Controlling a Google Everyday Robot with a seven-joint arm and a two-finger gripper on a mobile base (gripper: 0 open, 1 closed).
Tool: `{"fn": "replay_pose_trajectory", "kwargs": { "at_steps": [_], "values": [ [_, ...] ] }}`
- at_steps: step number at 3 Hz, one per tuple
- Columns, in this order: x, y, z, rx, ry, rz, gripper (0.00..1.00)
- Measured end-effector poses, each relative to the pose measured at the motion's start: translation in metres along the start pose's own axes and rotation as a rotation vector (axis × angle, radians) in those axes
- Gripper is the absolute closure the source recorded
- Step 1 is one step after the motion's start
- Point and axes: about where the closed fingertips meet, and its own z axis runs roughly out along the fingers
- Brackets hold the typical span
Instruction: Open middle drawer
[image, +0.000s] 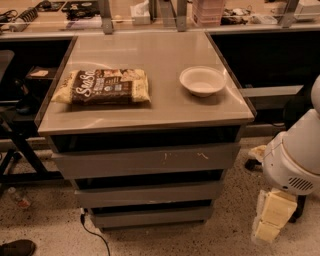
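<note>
The middle drawer (149, 194) is the plain grey front of middling width, between the larger scratched top front (146, 160) and the narrow bottom front (152, 216) of the grey cabinet. All three fronts stand about flush, stepped back one under the other. My gripper (270, 220) hangs low at the right, pale yellow, beside the cabinet's front right corner and apart from the drawers. The white arm (295, 160) rises above it.
On the cabinet top (150, 112) lie a brown snack bag (102, 86) and a white bowl (202, 80). A black cable (92, 232) runs on the speckled floor at lower left. A shoe (16, 247) is at the bottom left. Dark chair legs stand at the right.
</note>
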Motion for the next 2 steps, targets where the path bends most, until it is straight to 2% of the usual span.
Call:
{"fn": "replay_pose_trajectory", "kwargs": {
  "at_steps": [1,2],
  "values": [
    [0.000,0.000,0.000,0.000,0.000,0.000,0.00],
    [-0.004,0.015,0.046,-0.069,-0.015,-0.015,0.00]
  ]
}}
